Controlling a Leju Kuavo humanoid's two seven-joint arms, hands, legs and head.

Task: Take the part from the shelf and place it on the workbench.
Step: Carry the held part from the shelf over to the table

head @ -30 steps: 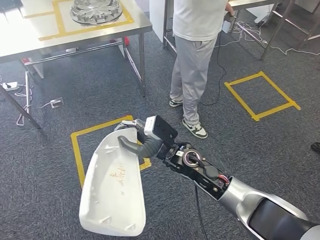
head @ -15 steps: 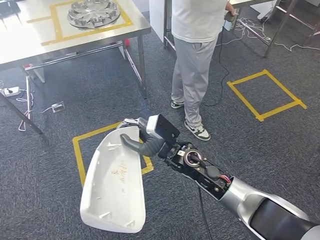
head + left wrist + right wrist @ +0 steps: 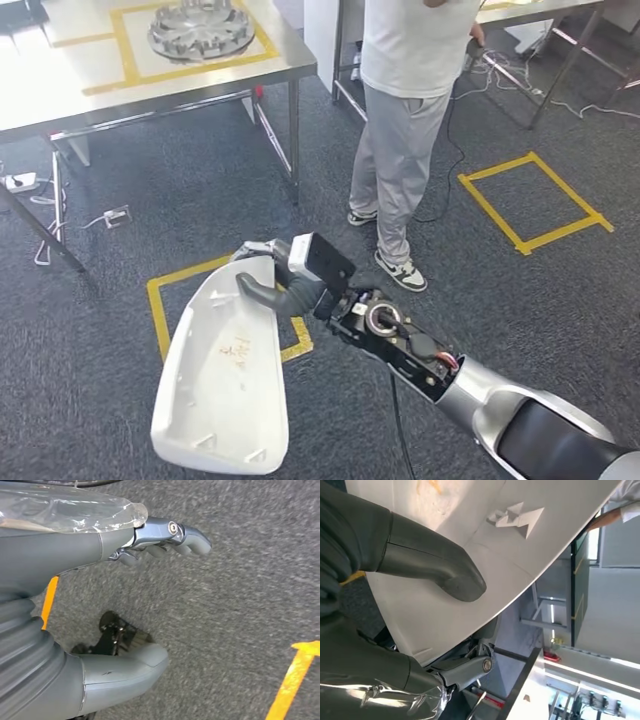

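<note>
Dark grey carpet (image 3: 189,190) covers the floor, marked with yellow tape squares, one at centre left (image 3: 160,320) and one at right (image 3: 532,200). At the upper left of the head view stands a steel workbench (image 3: 45,85) with a yellow taped rectangle on its top; a round silver disc (image 3: 200,27) lies inside that rectangle. A person (image 3: 404,130) in a white shirt and grey trousers stands at upper centre, beside another table, with cables trailing on the floor behind.

The white part (image 3: 223,375), a curved shell with its hollow side facing up, sits in the lower left of the head view, above the carpet. Its long axis runs from the lower left toward the upper right, the narrower end at the right hand (image 3: 283,280). That hand grips this end, thumb laid on the inner face and fingers under the rim, as the right wrist view confirms (image 3: 433,570).

A small orange scrawl marks the inner face; it is too faint to read.

The left hand (image 3: 124,595) hangs over carpet, fingers apart and holding nothing.
</note>
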